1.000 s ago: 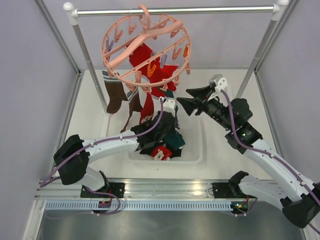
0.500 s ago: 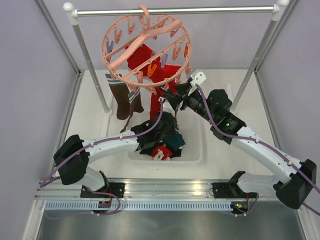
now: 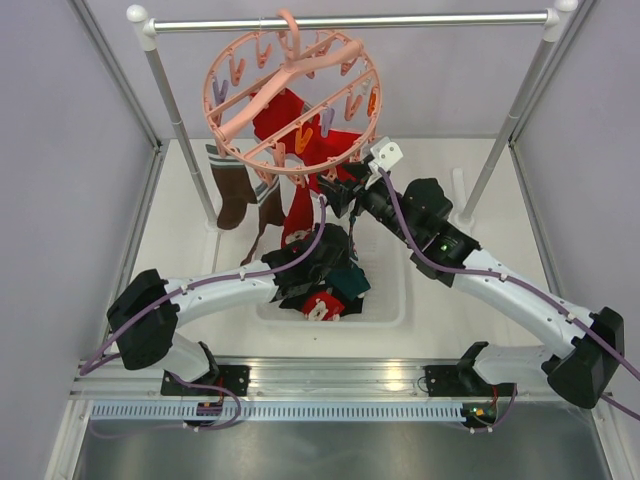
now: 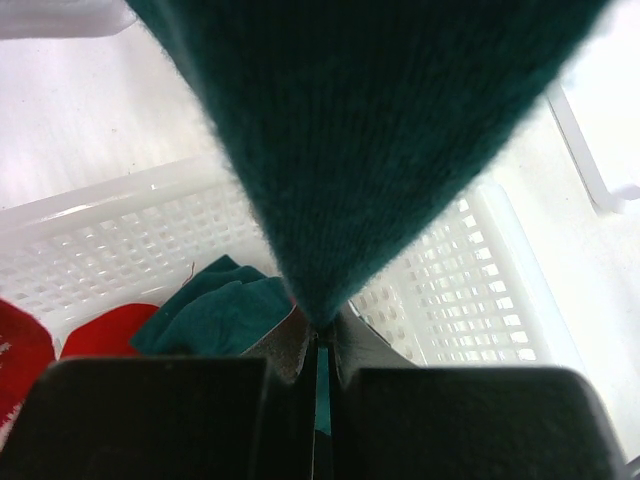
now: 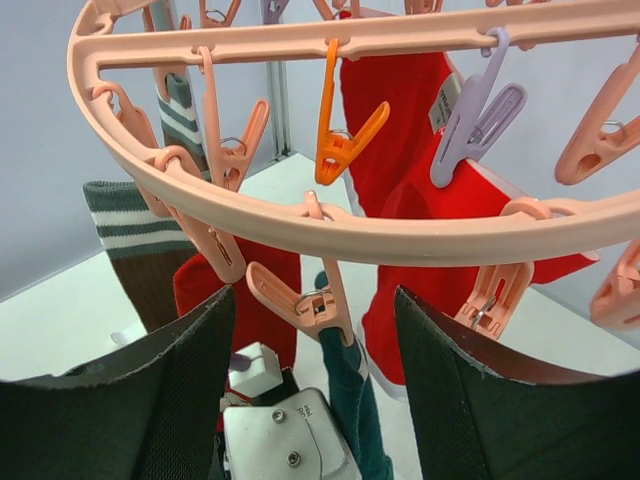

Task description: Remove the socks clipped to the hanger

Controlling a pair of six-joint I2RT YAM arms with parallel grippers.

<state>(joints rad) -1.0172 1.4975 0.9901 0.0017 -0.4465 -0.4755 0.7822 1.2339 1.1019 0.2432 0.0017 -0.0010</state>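
The salmon-pink hanger (image 3: 292,100) hangs from the rail, its ring filling the right wrist view (image 5: 330,235). Red socks (image 3: 285,115) and brown striped socks (image 3: 232,190) hang from its clips. A dark teal sock (image 5: 345,395) hangs from one pink clip (image 5: 310,300). My left gripper (image 4: 320,335) is shut on that teal sock's lower end (image 4: 370,130), above the basket; in the top view it (image 3: 325,245) sits under the hanger. My right gripper (image 5: 315,330) is open, one finger on each side of the clip just below the ring; in the top view it (image 3: 335,195) sits at the hanger's near edge.
A white mesh basket (image 4: 480,290) below holds a teal sock (image 4: 225,310) and a red sock (image 4: 100,345); its rim shows in the top view (image 3: 395,300). The grey rail (image 3: 350,20) stands on two posts (image 3: 180,130). Walls close in both sides.
My right arm has swung left, bringing its open gripper to the hanger's near clips. The hanger and brown socks swayed slightly. My left arm has held still.
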